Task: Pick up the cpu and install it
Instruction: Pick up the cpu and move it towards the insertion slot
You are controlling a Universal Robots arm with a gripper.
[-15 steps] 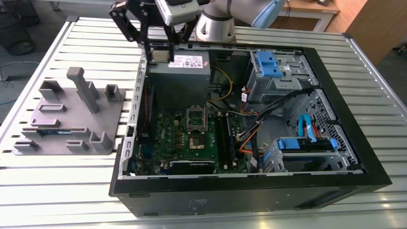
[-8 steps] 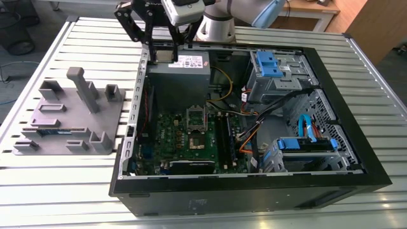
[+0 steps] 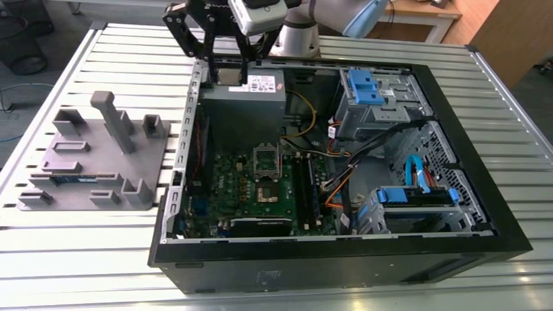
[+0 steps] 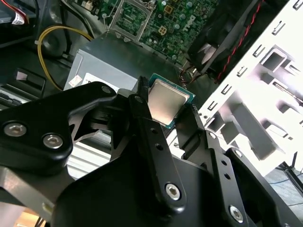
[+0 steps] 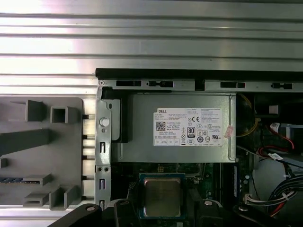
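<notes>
The cpu [image 4: 165, 100], a small square chip with a silvery top and green rim, is clamped between my gripper's [image 4: 166, 105] black fingers [image 4: 150, 137]. In the first wrist view the cpu [image 5: 162, 196] hangs over the near edge of the grey power supply [image 5: 175, 126]. In the exterior view my gripper [image 3: 227, 70] hovers above the far edge of the open black computer case [image 3: 341, 259], shut on the cpu [image 3: 228, 76]. The motherboard's socket [image 3: 266, 173] lies further inside the case with its metal frame [image 4: 134, 13] raised, apart from the gripper.
A grey parts fixture [image 3: 90, 159] with upright posts and a memory stick [image 3: 74, 179] stands at the exterior view's left of the case. Blue drive cages [image 3: 373, 91], orange and yellow cables [image 3: 333, 194] and a black fan [image 4: 222, 35] crowd the case interior.
</notes>
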